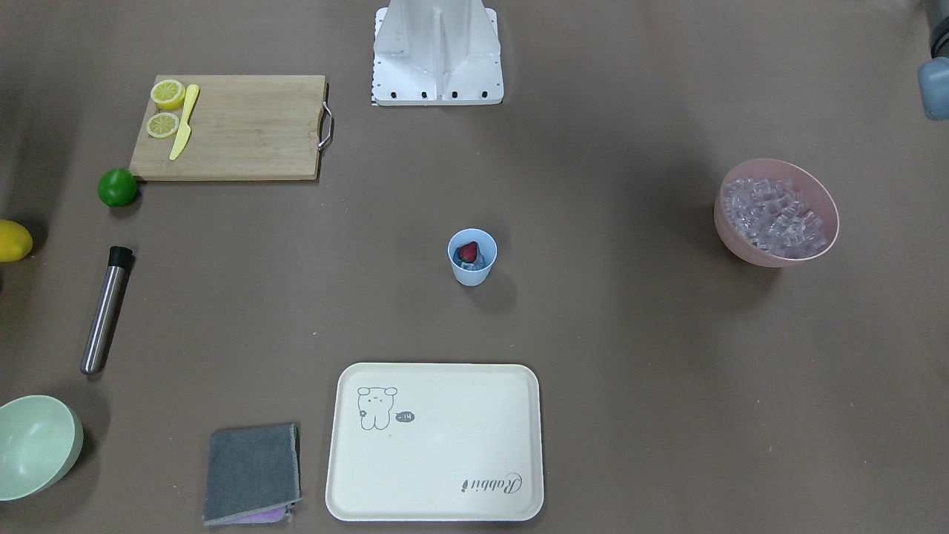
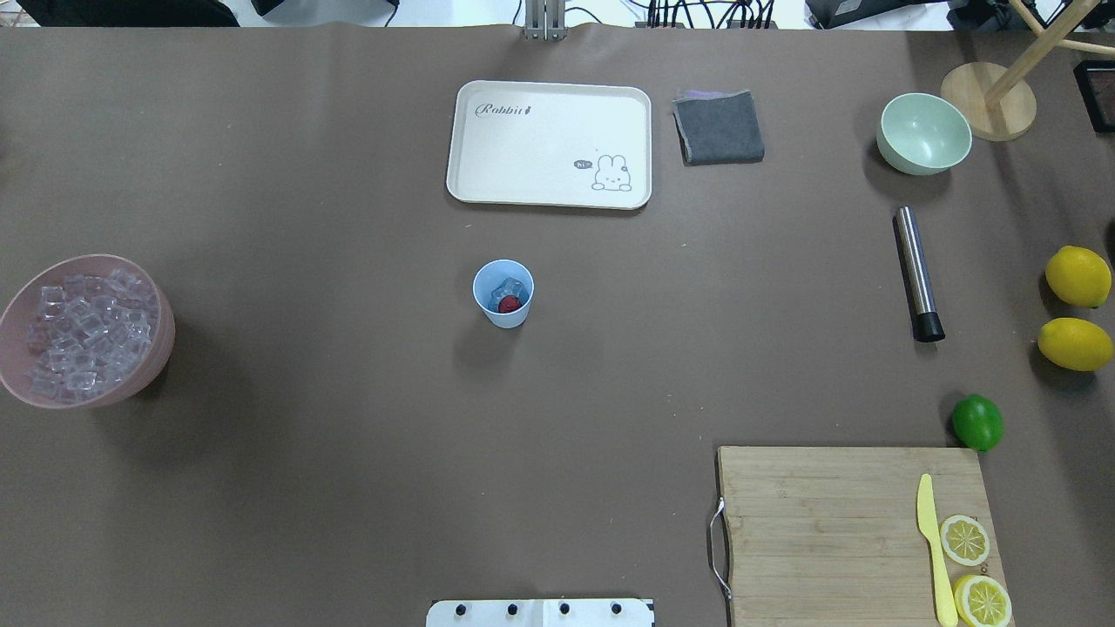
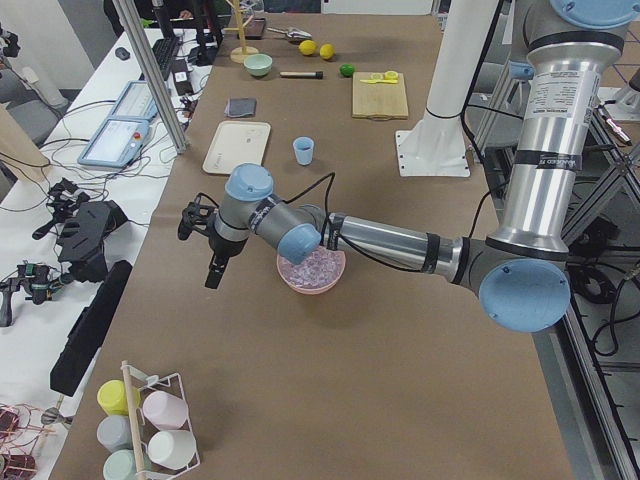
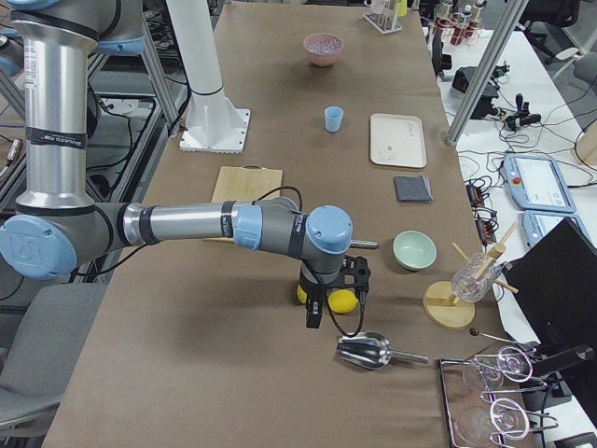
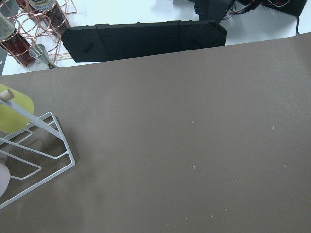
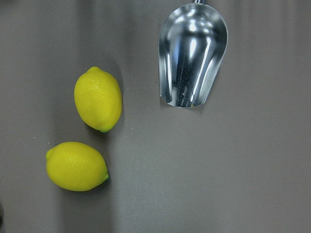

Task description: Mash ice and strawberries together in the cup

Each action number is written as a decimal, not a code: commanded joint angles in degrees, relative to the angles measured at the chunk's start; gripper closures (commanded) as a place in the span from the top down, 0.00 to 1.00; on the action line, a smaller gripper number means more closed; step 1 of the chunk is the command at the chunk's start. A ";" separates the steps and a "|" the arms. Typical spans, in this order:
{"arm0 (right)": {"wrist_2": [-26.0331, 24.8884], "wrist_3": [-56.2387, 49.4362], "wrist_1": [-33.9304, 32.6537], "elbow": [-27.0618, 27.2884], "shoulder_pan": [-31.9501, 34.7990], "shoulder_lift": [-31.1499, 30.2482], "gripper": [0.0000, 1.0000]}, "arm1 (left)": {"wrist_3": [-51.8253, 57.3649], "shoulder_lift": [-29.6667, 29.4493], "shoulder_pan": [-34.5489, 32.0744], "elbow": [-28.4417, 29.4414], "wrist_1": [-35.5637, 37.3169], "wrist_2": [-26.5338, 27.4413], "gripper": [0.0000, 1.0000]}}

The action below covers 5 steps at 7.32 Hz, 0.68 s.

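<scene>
– Blue plastic, that cup (image 1: 472, 257). Where does it stand?
– Upright near the middle of the tabletop (image 1: 630, 371), well apart from every edge, with the cream tray (image 1: 437, 475) between it and the far edge from the robot.
– And inside it?
– One dark-red strawberry (image 1: 467, 251) lies on a few cubes of ice (image 2: 510, 286). Far more cubes fill the pink bowl (image 1: 741, 248), which sits near the tabletop's left edge.
– Is either arm near the cup?
– No. The left claw (image 3: 214, 270) hangs above bare tabletop just beyond the pink bowl, towards the left end. It points downward and holds nothing I can see.
– Fingers apart or together?
– Apart; only the side view shows it, and its own camera sees just brown tabletop and a wire rack at the edge.
– And the other arm?
– The right claw (image 4: 315, 317) hovers over the right end of the tabletop, above two lemons (image 6: 97, 98) and a shiny metal scoop (image 6: 193, 53). Its fingers stand apart too.
– Anything else on that side?
– A steel rod (image 1: 106, 310) with a black end lies flat near the right edge, touching nothing.
</scene>
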 commanded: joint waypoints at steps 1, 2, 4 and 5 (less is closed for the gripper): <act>0.00 0.31 0.00 -0.47 0.01 0.09 1.00 | 11.90 -1.86 -6.21 2.10 10.26 -9.41 0.97; 0.00 0.31 0.00 -0.65 0.01 0.09 1.00 | 17.03 -2.04 -7.28 2.02 14.07 -9.43 0.97; 0.18 1.27 0.00 -1.00 -0.08 0.52 1.00 | 18.39 2.41 -7.38 1.67 13.59 -9.69 0.97; 0.44 1.36 0.00 -1.09 -0.08 0.79 1.00 | 18.75 4.00 -7.38 0.01 13.67 -9.69 0.97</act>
